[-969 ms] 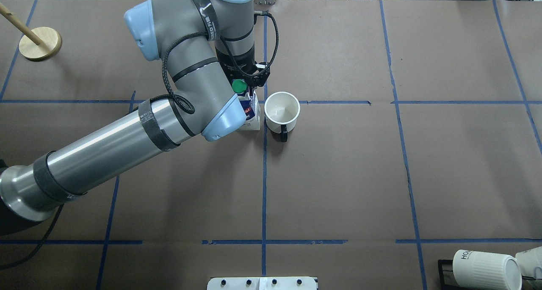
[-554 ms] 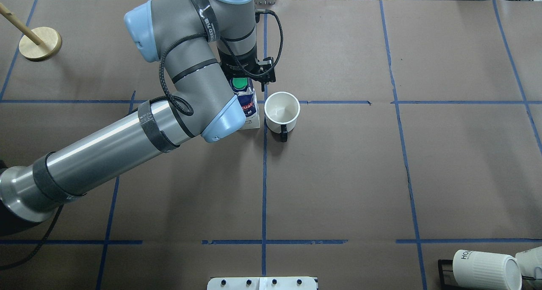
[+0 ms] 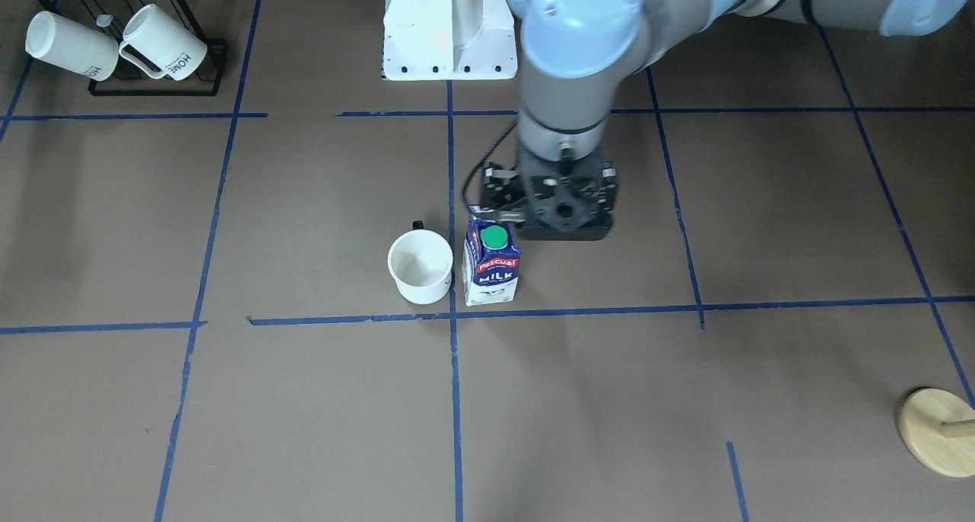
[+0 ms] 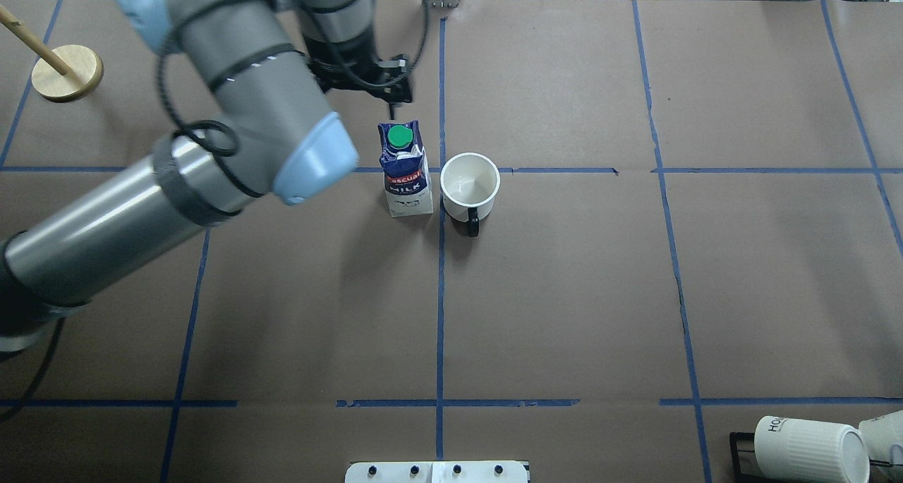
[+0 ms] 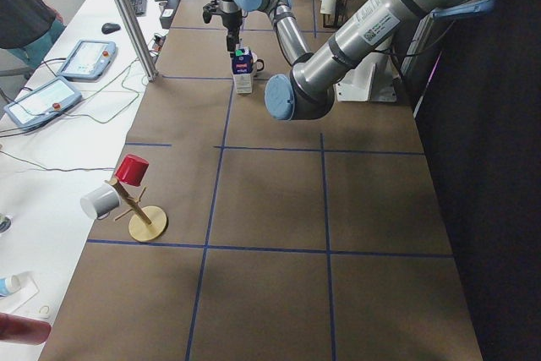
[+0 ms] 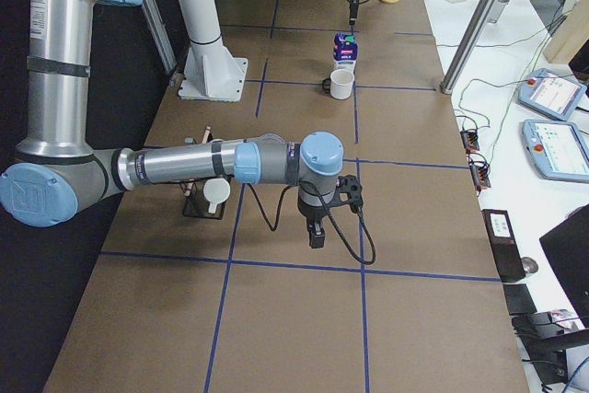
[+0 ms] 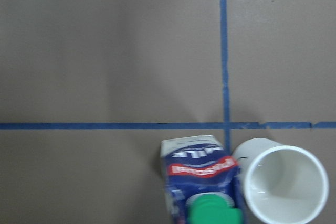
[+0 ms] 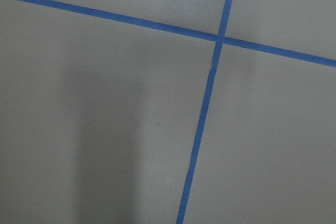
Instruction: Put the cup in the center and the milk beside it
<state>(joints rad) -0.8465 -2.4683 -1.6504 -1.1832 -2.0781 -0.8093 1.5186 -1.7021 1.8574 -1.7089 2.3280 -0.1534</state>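
The left gripper (image 3: 554, 213) hangs empty, jaws apart, above the upright Pascual milk carton (image 4: 405, 176) (raised clear of it). The white cup (image 4: 470, 182) stands just beside the carton, the blue tape crossing (image 7: 227, 125) between them. The right gripper's opening cannot be told.

The tabletop (image 4: 564, 292) is covered in matt brown paper, crossed by smooth blue tape (image 4: 440, 292). The milk carton (image 4: 408, 187) is made of glossy printed card and topped by a green plastic cap (image 4: 400, 137). The cup (image 4: 470, 180) is finished in glossy white glaze. The left arm (image 4: 106, 222) is clad in satin grey metal.
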